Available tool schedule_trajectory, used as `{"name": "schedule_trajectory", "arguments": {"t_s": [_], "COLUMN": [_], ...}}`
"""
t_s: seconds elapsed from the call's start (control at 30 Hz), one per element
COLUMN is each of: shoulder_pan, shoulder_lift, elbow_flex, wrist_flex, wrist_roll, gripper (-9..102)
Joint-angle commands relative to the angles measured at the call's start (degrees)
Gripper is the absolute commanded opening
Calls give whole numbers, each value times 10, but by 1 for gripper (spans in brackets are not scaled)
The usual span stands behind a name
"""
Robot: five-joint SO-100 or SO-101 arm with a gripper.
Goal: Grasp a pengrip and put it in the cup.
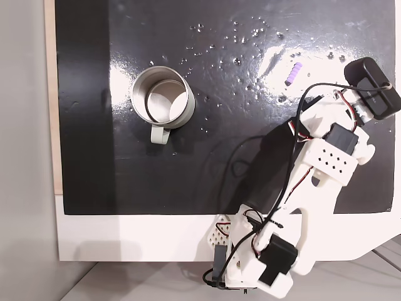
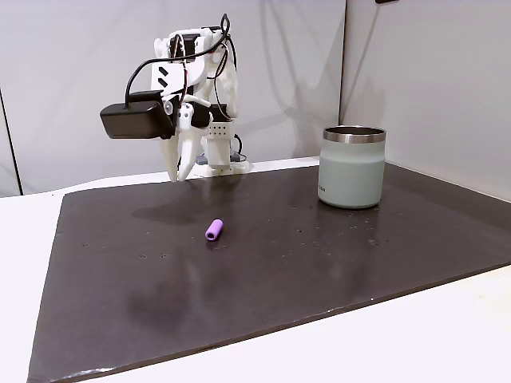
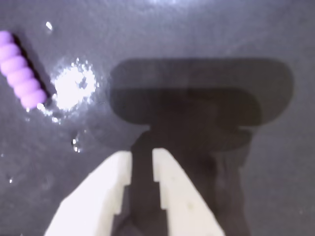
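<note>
Near the black mat's (image 1: 88,125) far right corner in a fixed view, the pengrip (image 1: 293,73) lies ungrasped; the gripper (image 3: 141,162), narrowly parted and empty, hovers beside it. Grasp and drop into the cup (image 1: 162,96) remain.

open dark mat (image 2: 319,263) seen all round pengrip (image 2: 215,229); nothing touching it in both fixed views. gripper (image 2: 180,174) held above mat, apart from pengrip, fingers nearly together with narrow gap, nothing between. cup (image 2: 352,167) standing upright well apart from pengrip, mouth unobstructed from above (image 1: 163,96). bare mat between pengrip and cup. arm and cables (image 1: 326,157) near pengrip in a fixed view.
</note>
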Motion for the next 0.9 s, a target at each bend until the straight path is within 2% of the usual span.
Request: {"name": "schedule_trajectory", "arguments": {"t_s": [0.0,0.23,0.37,0.7,0.8,0.87], "shoulder_pan": [-16,-53,-62,-86,-95,-100], "shoulder_lift": [-31,-112,-177,-330,-360,-367], "elbow_flex": [-76,-186,-261,-418,-445,-445], "wrist_flex": [-11,27,55,119,140,145], "wrist_roll": [13,29,43,58,62,63], "gripper": [9,32,37,38,35,29]}}
